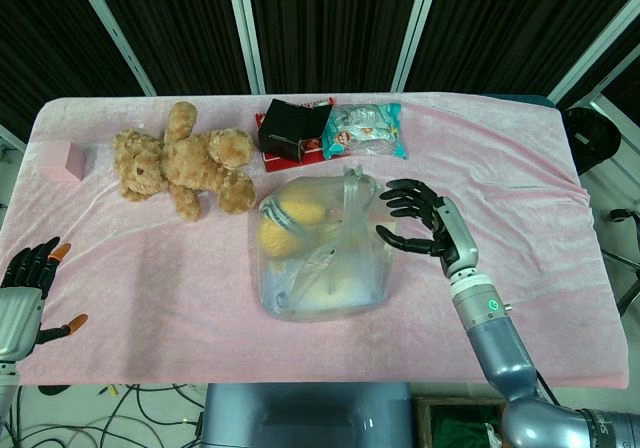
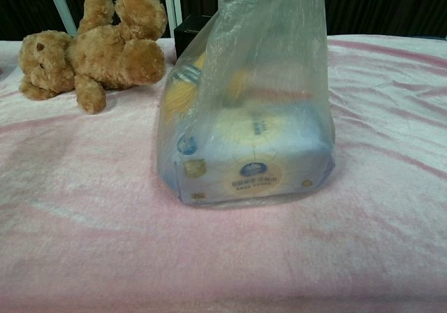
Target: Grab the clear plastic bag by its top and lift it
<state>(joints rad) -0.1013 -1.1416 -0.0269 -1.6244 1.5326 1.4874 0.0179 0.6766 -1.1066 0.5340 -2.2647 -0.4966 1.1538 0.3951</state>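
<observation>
Bag (image 1: 318, 253) sits mid-table on the pink cloth (image 1: 150, 278), upright, its knotted top (image 1: 352, 183) bunched toward the far side; through the clear plastic you can see yellow items and a pale boxed pack at the bottom. Your right hand (image 1: 418, 218) hovers just beside the bag's upper right edge, fingers spread and curved toward the plastic, holding nothing; from the head view it seems the fingertips (image 1: 385, 232) are at most brushing the bag, though you cannot be sure of contact. Your left hand (image 1: 28, 283) is held above the near left edge of the table, well apart from the bag, fingers loosely apart and empty. Beyond the bag lie a teddy bear (image 1: 185, 163) on its side to the left, a dark box (image 1: 295, 128) and a snack packet (image 1: 365, 131) side by side at the far edge. A small pink block (image 1: 63, 160) sits near the far left corner.
</observation>
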